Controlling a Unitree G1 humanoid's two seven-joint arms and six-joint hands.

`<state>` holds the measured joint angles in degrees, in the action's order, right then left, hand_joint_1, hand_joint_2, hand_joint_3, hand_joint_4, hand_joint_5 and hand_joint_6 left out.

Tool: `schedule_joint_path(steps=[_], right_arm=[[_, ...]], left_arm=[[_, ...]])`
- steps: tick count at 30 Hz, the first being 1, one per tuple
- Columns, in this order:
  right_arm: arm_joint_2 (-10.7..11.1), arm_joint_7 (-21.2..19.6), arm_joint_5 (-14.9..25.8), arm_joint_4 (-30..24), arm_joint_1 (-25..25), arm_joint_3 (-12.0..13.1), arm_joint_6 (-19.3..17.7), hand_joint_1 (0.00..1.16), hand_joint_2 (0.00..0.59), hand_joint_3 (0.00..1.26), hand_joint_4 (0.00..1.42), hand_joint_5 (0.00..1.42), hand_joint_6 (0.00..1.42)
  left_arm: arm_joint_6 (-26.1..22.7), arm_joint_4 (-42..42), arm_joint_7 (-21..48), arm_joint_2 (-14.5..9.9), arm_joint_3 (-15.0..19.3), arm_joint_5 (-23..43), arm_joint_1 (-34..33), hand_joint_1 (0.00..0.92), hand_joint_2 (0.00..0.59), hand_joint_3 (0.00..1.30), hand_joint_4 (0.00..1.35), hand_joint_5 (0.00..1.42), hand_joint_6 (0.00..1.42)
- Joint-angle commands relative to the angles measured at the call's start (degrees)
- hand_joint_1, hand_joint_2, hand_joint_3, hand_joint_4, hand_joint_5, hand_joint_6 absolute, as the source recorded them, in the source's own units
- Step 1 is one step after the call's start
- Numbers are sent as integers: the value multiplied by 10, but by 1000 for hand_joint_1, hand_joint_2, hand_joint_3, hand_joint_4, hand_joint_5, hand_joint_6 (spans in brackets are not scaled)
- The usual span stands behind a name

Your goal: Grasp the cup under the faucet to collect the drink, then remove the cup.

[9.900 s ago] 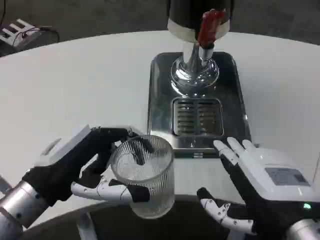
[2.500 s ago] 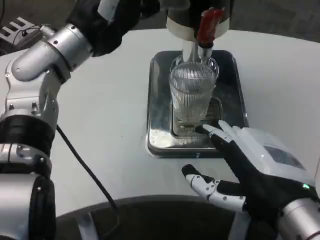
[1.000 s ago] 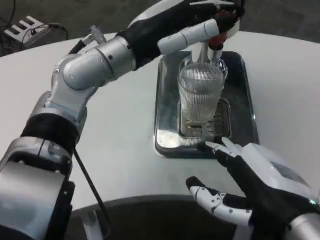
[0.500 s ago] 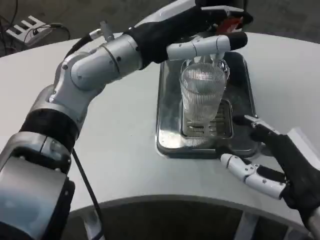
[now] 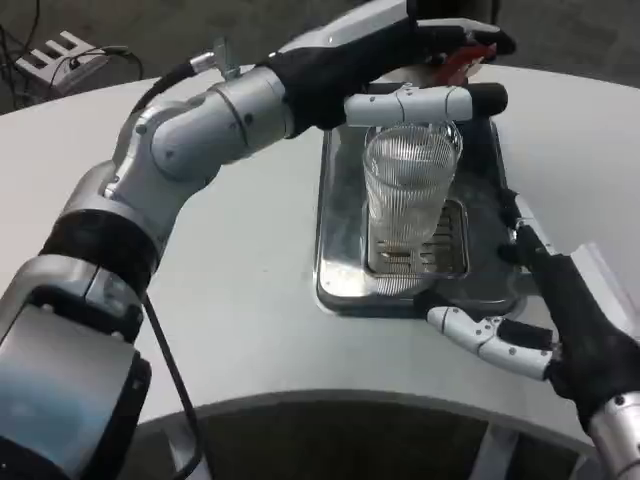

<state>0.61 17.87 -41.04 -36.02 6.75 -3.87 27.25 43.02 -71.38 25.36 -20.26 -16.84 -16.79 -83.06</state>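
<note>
Ribbed clear glass, the cup (image 5: 408, 192) stands upright on the drip grate (image 5: 418, 250) of the steel tray (image 5: 340, 270), right of frame centre on the white table (image 5: 240, 300). At the top, our left hand (image 5: 430, 70) reaches over it, fingers on the red tap lever (image 5: 462, 57). At lower right, our right hand (image 5: 545, 310) moves open beside the tray, fingers spread, holding nothing.

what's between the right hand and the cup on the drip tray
Nothing visible. The right hand moves open toward the cup at the tray's front right corner, and the gap to the cup is bare tray. The left hand is up at the faucet lever.
</note>
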Motion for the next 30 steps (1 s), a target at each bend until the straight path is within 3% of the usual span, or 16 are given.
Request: schedule_joint_path(steps=[1,4,11,18,21,30], right_arm=[[7,-35,19,26,7,-15,-21,675,236,5,32,133,207],[10,-59,33,49,12,-17,-36,683,230,0,32,95,177],[1,-159,22,108,48,-25,-59,713,222,0,56,75,133],[-1,-202,57,207,108,-21,-67,725,213,0,38,65,111],[6,-200,73,261,144,-23,-64,724,202,0,14,14,88],[6,-244,110,325,189,-10,-82,719,200,0,4,4,79]], left_arm=[[12,-12,17,17,-33,-47,11,0,92,223,161,274,255],[17,-11,12,17,-36,-54,9,0,92,223,161,263,243],[25,-10,7,17,-41,-53,9,0,86,223,154,262,240],[29,-8,2,18,-36,-46,10,0,69,215,157,262,239],[30,-8,1,17,-33,-43,10,0,64,214,159,262,239],[34,-6,3,12,-24,-36,7,0,62,214,160,262,239]])
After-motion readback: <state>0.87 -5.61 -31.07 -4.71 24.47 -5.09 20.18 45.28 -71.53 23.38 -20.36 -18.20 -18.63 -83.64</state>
